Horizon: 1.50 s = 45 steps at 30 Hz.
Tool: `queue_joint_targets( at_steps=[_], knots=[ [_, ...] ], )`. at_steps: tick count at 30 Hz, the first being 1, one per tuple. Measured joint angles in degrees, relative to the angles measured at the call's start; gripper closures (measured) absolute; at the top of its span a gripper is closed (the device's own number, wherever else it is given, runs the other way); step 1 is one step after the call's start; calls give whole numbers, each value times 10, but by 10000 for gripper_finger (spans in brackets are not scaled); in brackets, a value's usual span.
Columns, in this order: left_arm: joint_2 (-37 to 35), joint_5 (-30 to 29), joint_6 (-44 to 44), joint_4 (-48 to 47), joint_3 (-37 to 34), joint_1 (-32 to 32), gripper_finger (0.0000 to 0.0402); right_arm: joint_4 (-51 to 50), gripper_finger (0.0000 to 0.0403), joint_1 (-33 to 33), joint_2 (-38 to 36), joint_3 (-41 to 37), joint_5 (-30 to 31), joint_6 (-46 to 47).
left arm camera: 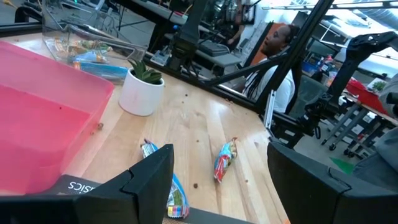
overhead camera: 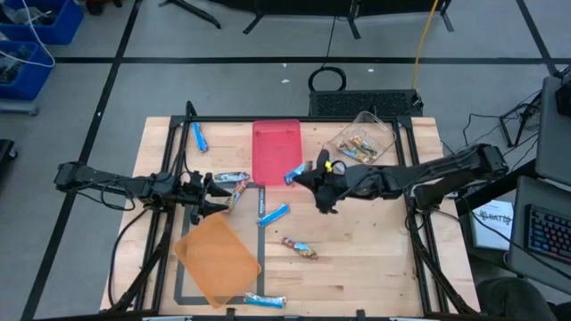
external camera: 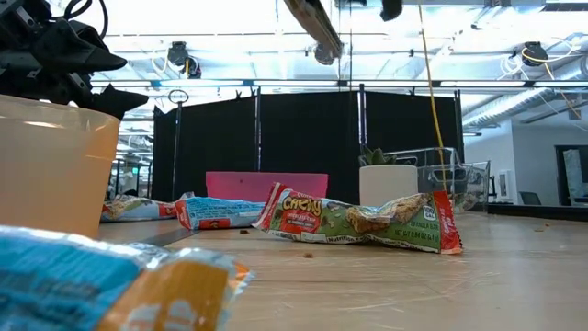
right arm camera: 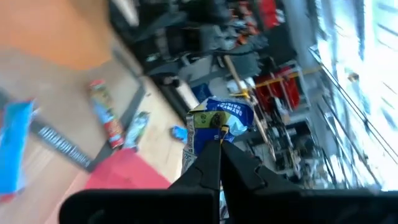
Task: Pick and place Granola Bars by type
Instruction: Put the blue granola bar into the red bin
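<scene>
Right gripper [right arm camera: 214,140] pinches a blue granola bar [overhead camera: 293,175] mid-frame, beside the pink tray [overhead camera: 277,143]. Wrapper looks light, crinkly, slippery; grip mid-body. Left gripper [left arm camera: 217,186] spread, centre-left.

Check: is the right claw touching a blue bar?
Touching. The right wrist view shows the right claw shut on the blue bar, wrapper pinched between its tips; the high view agrees.

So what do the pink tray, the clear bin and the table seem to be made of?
Pink tray: looks like matte opaque plastic, with even colour and moulded walls. Clear bin: probably rigid glossy plastic, since the bars inside show through. Table: pale wood, with plank seams and grain visible.
</scene>
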Motion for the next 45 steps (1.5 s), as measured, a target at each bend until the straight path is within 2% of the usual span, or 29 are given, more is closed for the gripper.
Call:
queue_joint_targets(
  at_steps=[10, 16, 24, 31, 45],
  knots=[
    [0, 0, 0, 0, 0, 0, 144, 58, 403, -39, 0, 35, 14, 115],
    [0, 0, 0, 0, 0, 0, 144, 8, 403, -96, 22, 72, 8, 157],
    [0, 0, 0, 0, 0, 0, 144, -94, 403, -171, 80, 133, -97, 246],
    [0, 0, 0, 0, 0, 0, 144, -108, 403, -206, 140, 142, -151, 286],
    [0, 0, 0, 0, 0, 0, 144, -90, 403, -241, 252, 142, -200, 306]
  ],
)
